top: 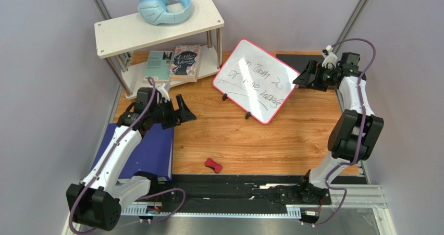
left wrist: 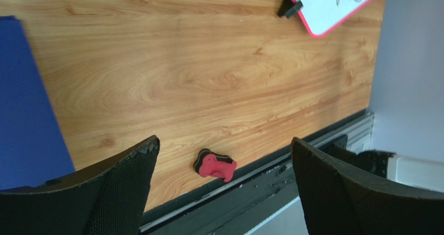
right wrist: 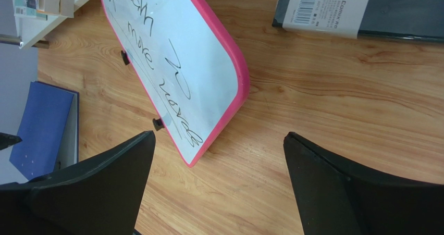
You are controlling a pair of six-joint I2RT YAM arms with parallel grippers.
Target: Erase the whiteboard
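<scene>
Two pincers stand spread wide and hold nothing. At 9 o'clock on the desk (top: 292,141) the left pincer (top: 180,110) hangs above the edge of a blue binder (top: 151,151). On the shelf (top: 206,16) behind it, at 11 o'clock, lie pale blue headphones (top: 164,4), and below them two books. One cover (top: 184,62) seems to read "Little Women".

At 6 o'clock, close to the near edge, lies a small red-and-black eraser (top: 213,165), untouched. Fetching it looks like the step in hand, and the left pincer is the nearer one. It should come straight down and close across the narrow waist, keeping the black face downward for wiping.

At 1 o'clock the whiteboard (top: 255,81) sits skewed on its black feet, covered in black handwriting. Only "more" reads with any confidence.

At 2 o'clock the right pincer (top: 302,78) hovers by the board's right corner, well placed to steady the rim. Beyond it lies a black folder (right wrist: 396,11) whose label (right wrist: 328,8) reads "Comix".
</scene>
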